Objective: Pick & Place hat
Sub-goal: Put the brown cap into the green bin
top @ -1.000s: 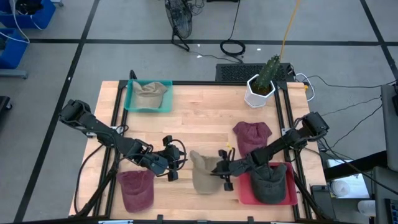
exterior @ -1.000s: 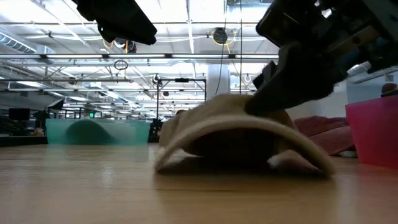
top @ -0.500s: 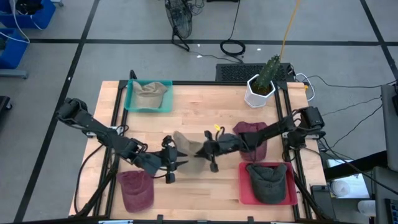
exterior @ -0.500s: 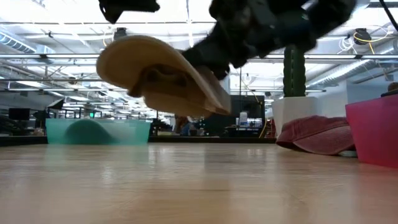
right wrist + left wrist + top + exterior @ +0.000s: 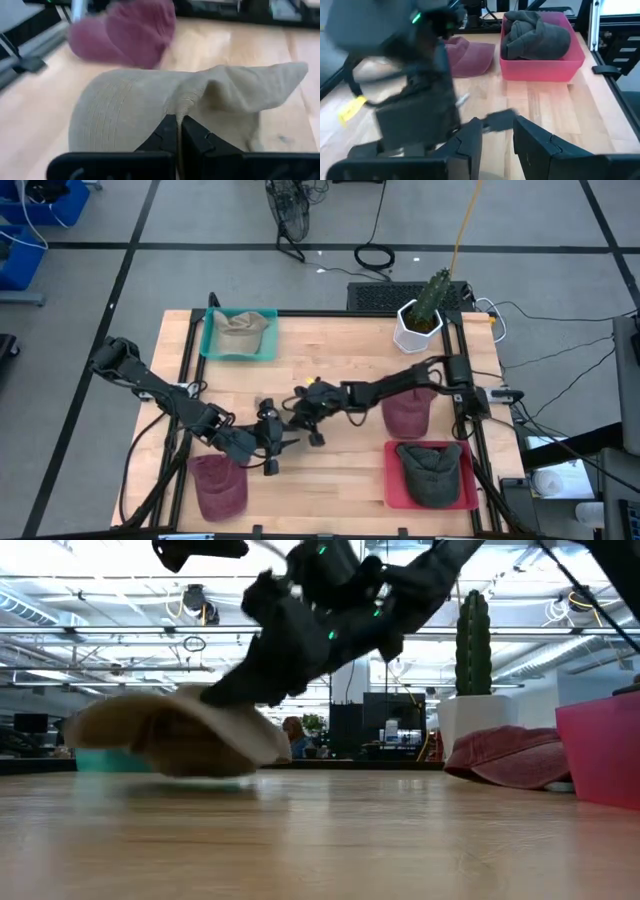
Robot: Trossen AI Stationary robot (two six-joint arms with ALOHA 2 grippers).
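Hats numbered five in the high view: a tan hat (image 5: 283,412) pinched in the right gripper (image 5: 300,413) near the middle of the table (image 5: 330,345), a second tan hat (image 5: 240,330) lying in the teal tray (image 5: 212,340) at the far left, a maroon hat (image 5: 407,412) flat on the wood at the right, another maroon hat (image 5: 219,485) at the near left edge, and a dark grey hat (image 5: 430,473) inside the pink bin (image 5: 391,485). There were two trays or bins, two arms, and one potted cactus (image 5: 423,313) at the far right corner.

The right gripper's fingers were pressed fully together on a fold of the tan hat's fabric, as the right wrist view showed plainly. In the low view the cap hung low, its underside at or just above the tabletop; contact could not be settled. The left gripper (image 5: 270,442) waited just beside it on the near side, fingers partly apart and holding nothing.

From above, the held hat was mostly covered by the two grippers. The low view blurred both hat and arm, and the pink bin was cut off at its edge. The left wrist view showed the right arm only as a smeared dark mass.
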